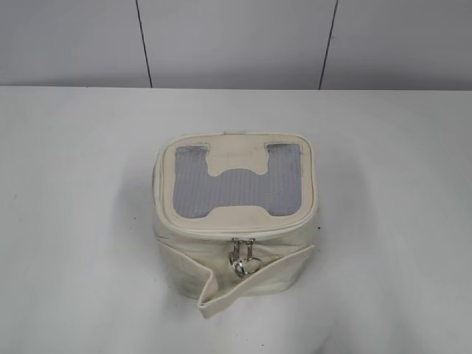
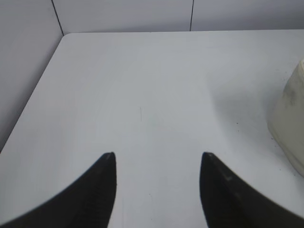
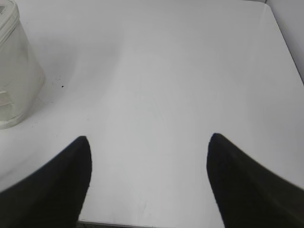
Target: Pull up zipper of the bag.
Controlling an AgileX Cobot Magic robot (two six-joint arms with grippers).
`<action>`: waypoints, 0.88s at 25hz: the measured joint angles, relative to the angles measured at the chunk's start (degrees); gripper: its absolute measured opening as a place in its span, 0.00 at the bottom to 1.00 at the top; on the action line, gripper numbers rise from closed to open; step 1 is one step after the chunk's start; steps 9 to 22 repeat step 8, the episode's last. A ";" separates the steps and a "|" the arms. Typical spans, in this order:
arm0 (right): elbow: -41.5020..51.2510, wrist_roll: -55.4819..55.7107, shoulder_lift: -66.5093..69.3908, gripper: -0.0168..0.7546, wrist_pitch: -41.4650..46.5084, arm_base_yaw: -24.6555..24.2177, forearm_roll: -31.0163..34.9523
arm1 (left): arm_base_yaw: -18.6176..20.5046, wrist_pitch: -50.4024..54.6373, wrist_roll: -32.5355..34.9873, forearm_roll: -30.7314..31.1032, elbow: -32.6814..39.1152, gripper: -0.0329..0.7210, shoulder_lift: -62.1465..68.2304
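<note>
The cream-white bag (image 1: 234, 265) stands on the white table in the exterior view, with a grey mesh panel (image 1: 237, 186) on top and a loose cream strap (image 1: 251, 279) across its front. The zipper (image 1: 236, 228) runs round the top rim; its silver pulls with ring loops (image 1: 244, 258) hang at the front middle. Neither gripper shows in the exterior view. My left gripper (image 2: 157, 159) is open and empty over bare table, the bag's side (image 2: 289, 114) at its right. My right gripper (image 3: 149, 142) is open and empty, the bag's side (image 3: 16, 71) at its far left.
The white table (image 1: 383, 184) spreads round the bag on all sides. A grey panelled wall (image 1: 236, 40) stands behind its far edge. The table's near edge (image 3: 142, 223) shows under my right gripper.
</note>
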 joint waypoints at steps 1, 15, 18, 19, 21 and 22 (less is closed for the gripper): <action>0.00 0.00 0.00 0.78 0.00 0.00 0.00 | 0.00 0.00 0.00 0.00 0.00 0.62 0.00; 0.00 0.00 0.00 0.78 0.00 0.00 0.00 | 0.00 0.00 0.00 0.00 0.00 0.62 0.00; 0.00 0.00 0.00 0.78 0.00 0.00 0.00 | 0.00 0.00 0.00 0.00 0.00 0.62 0.00; 0.00 0.00 0.00 0.78 0.00 0.00 0.00 | 0.00 0.00 0.00 0.00 0.00 0.62 0.00; 0.00 0.00 0.00 0.78 0.00 0.00 0.00 | 0.00 0.00 0.00 0.00 0.00 0.62 0.00; 0.00 0.00 0.00 0.78 0.00 0.00 0.00 | 0.00 0.00 0.00 0.00 0.00 0.62 0.00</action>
